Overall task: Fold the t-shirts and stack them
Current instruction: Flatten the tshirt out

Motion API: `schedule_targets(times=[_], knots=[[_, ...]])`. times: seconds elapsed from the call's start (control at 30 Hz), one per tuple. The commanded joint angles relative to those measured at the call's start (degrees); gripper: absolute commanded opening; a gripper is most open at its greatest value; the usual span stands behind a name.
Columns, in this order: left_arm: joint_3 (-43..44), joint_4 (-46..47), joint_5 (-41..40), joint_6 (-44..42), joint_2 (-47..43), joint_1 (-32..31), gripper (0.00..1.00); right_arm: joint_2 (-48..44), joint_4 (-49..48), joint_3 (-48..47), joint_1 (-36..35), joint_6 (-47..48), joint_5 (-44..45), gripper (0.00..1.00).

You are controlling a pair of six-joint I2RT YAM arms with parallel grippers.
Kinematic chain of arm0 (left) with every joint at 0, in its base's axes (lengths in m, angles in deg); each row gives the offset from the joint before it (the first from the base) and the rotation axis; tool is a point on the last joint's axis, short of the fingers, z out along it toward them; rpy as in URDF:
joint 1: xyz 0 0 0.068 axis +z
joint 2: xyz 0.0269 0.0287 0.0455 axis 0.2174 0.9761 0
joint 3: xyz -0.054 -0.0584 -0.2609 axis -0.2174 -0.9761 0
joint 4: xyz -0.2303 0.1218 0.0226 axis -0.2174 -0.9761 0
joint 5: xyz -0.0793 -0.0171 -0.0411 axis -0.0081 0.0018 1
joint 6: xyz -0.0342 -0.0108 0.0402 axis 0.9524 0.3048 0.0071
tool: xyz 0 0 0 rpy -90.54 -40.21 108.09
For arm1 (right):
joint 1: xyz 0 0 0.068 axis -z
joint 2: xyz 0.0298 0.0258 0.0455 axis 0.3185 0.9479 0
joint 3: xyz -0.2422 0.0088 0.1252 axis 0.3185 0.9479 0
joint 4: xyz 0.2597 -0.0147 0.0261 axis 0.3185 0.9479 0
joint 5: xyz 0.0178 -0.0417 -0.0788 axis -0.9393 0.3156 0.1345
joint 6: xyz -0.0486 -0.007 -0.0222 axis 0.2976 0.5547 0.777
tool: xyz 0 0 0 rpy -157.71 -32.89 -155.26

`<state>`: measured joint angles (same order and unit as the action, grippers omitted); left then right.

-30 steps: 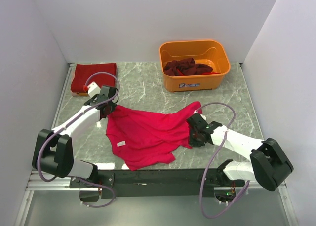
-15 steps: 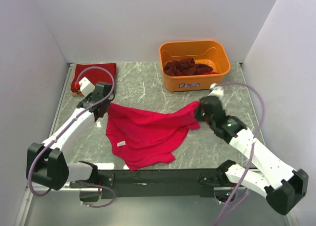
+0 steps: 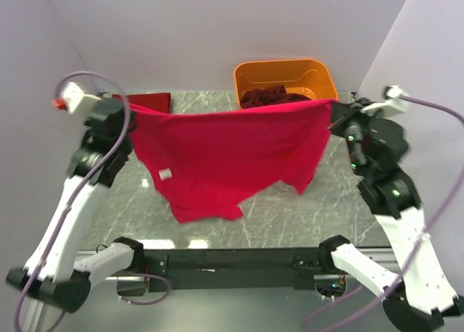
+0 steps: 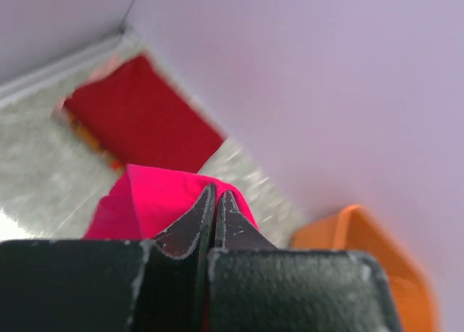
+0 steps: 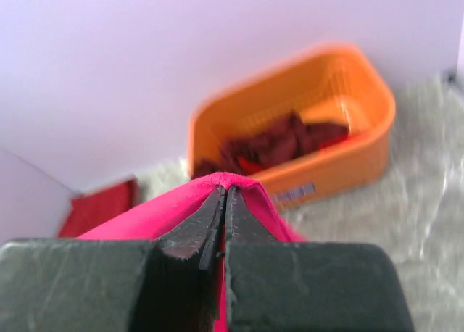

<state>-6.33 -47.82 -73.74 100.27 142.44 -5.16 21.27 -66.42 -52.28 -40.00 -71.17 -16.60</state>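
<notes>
Marble table (image 3: 290,216); pink-red t-shirt (image 3: 225,151) edge taut betw. L hand (image 3: 129,109), R hand (image 3: 333,111)

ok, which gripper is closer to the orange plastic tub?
Right. The right gripper, shut on a corner of the bright pink-red t-shirt, is raised just right of the orange plastic tub; the left gripper holds the other corner well off to its left.
</notes>
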Motion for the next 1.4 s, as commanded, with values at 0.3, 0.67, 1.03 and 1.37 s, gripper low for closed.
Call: schedule_targets(times=[0.3, 0.67, 1.03, 1.37], knots=[[13.95, 8.76, 4.67, -14.14, -18.80, -0.04, 0.01, -8.54, 3.14, -21.32, 0.42, 8.52, -8.64, 0.00], [31.68, 7.62, 19.44, -21.00, -20.13, 0.05, 0.01, -12.23, 7.63, -29.97, 0.42, 8.17, -17.89, 0.00], [25.85, 10.95, 15.60, -22.51, -11.96, 0.05, 0.01, -8.28, 7.02, -22.16, 0.42, 7.82, -6.48, 0.00], [-1.84, 24.74, 11.70, -30.33, 3.76, 0.14, 0.01, 0.86, -0.97, 3.75, 4.46, 3.34, 4.19, 0.00]])
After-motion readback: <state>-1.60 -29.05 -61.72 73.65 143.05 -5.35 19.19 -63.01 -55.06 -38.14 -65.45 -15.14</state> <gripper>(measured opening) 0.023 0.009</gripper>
